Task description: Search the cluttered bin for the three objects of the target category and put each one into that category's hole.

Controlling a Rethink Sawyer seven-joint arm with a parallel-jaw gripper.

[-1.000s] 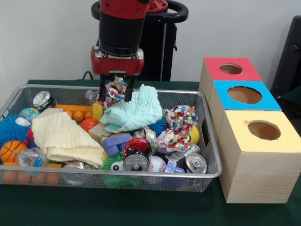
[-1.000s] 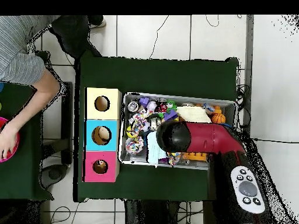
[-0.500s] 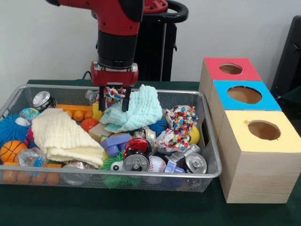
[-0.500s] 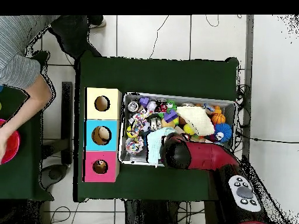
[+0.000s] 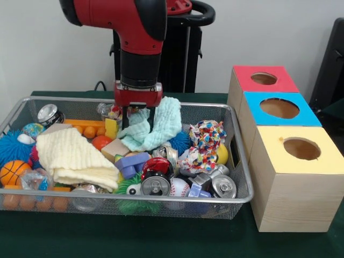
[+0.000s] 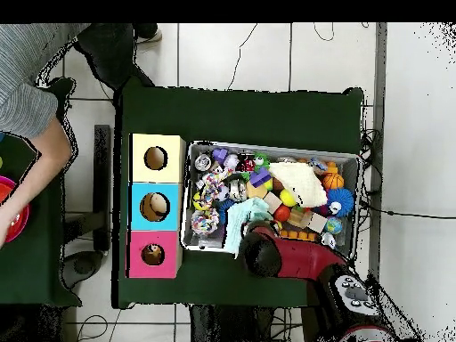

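A: Gripper [image 5: 138,119] sits low at the far side of the wire bin [image 5: 243,185], fingers dipped into the mint cloth [image 5: 156,124]. I can't tell whether they grip it.

B: Target category isn't stated. Likely moving the cloth because it covers items. A patterned rope toy [image 5: 206,141] lies right of it, cans near front. The red [image 5: 264,78], blue [image 5: 279,108] and yellow holes [image 5: 301,148] stand right of the bin.
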